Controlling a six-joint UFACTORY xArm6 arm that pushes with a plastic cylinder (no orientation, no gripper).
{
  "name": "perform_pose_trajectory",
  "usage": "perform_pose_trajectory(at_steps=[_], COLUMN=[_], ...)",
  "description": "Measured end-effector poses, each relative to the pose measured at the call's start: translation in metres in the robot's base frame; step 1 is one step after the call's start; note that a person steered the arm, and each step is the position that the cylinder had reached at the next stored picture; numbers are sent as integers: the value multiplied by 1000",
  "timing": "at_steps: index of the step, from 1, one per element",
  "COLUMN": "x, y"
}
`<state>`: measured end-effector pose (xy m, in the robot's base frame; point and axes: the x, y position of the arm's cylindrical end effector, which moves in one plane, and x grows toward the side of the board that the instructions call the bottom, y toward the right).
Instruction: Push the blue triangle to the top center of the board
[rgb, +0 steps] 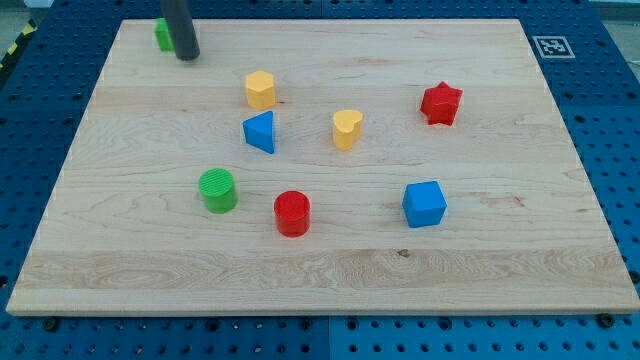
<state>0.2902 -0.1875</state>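
The blue triangle (260, 132) lies left of the board's middle, just below a yellow hexagon block (260, 89). My tip (187, 56) rests on the board near its top left corner, well up and to the left of the blue triangle. The dark rod partly hides a green block (162, 34) right beside it on the left; that block's shape cannot be made out.
A yellow heart block (347, 129) lies right of the triangle. A red star block (441, 103) is at upper right. A green cylinder (217, 190), a red cylinder (292, 213) and a blue cube (424, 204) lie lower down. The wooden board (330, 270) sits on a blue pegboard.
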Motion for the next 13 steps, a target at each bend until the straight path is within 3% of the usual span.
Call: perform_pose_trajectory(at_steps=[2,4,7,9,10,13], x=[111,118,145,137,158,170], y=[0,0,127,146,163,253])
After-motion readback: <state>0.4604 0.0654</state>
